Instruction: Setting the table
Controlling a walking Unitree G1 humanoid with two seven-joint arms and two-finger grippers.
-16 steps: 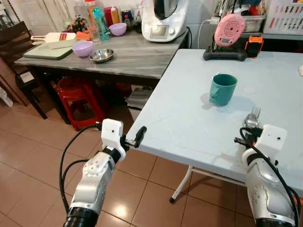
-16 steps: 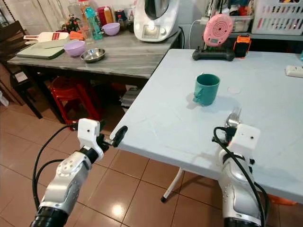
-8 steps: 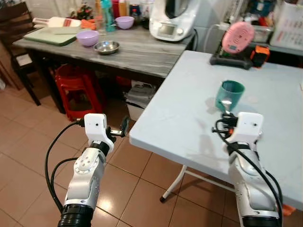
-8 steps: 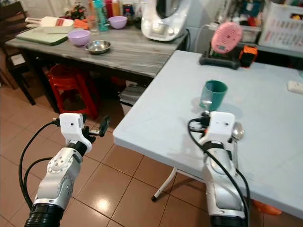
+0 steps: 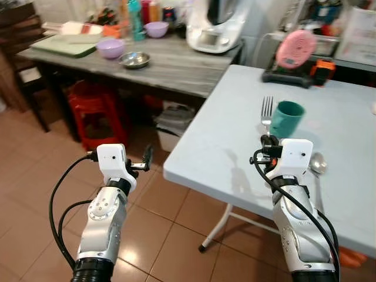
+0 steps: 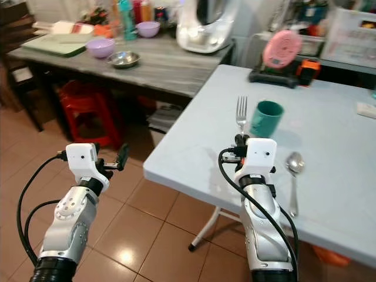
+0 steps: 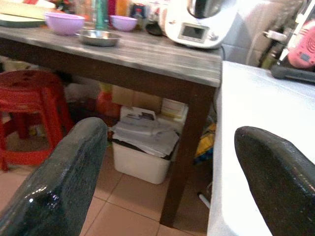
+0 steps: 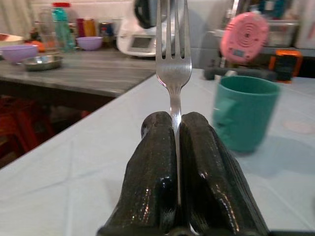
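The right gripper point(image 8: 176, 142), fingers point(image 8: 152, 162) pressed together, pinches a fork point(image 8: 173, 59) by its handle and holds it upright, tines up, above the near part of the pale blue table point(image 5: 223, 141). From the head, the fork point(image 5: 267, 111) stands just beside a green mug point(image 5: 286, 118) that sits on the table farther in; the wrist camera brings both close, the mug point(image 8: 243, 112) behind and to one side of the tines. A spoon point(image 6: 294, 170) lies flat on the table to the right of that arm, bowl pointing away.

The left gripper point(image 5: 145, 160) hangs over the tiled floor point(image 5: 35, 176) off the table's left edge, its fingers point(image 7: 64, 177) spread wide and holding nothing. Its wrist camera looks under the grey counter point(image 7: 147, 49) at a white bin point(image 7: 145, 147) and a red stool point(image 7: 27, 93).

On the counter stand two purple bowls point(image 5: 111, 47), a steel dish point(image 5: 134, 59) and a white kitchen machine point(image 5: 214, 26). A pink gadget point(image 5: 296, 50) sits at the table's far edge.
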